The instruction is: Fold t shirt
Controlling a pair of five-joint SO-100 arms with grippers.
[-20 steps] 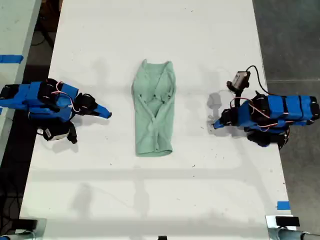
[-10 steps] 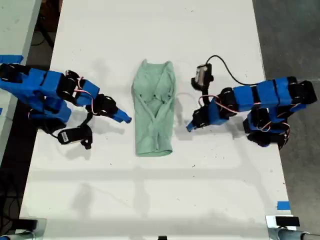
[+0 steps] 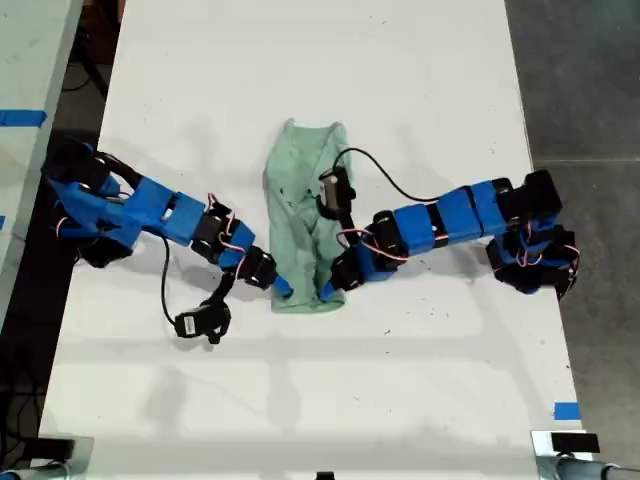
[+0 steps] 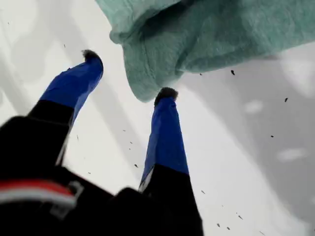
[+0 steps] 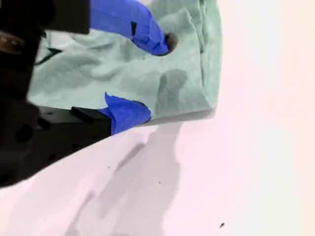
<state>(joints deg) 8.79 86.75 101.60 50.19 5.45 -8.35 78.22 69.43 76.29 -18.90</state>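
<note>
Grippers first: my first gripper [image 3: 283, 289] is on the arm coming in from the exterior view's left. Its tip sits at the corner of the t shirt [image 3: 308, 210] that's nearest the worktop's bottom edge in that view, on the view's left side. In the first wrist view its jaws are wide apart with nothing between them. One fingertip [image 4: 166, 93] touches the rounded corner of the fabric [image 4: 206, 34]; the other is off the cloth, over bare worktop. First gripper [image 4: 129, 73] is not clamped on anything.

My second gripper [image 3: 328, 292] is on the arm reaching in from the exterior view's right, at the same end of the shirt, other corner. In the second wrist view its jaws are also apart [image 5: 156, 77]. One finger [image 5: 147, 29] lies over the top of the fabric [image 5: 98, 73]; the other sits right at the shirt's edge where cloth meets worktop. Can't tell if that lower finger is under the hem or just beside it. No pinch.

The shirt lies near the middle of the white worktop [image 3: 400, 80], already narrowed into a long wrinkled strip, long axis running top-to-bottom in the exterior view. Both gripper tips are close together at its near end.
</note>
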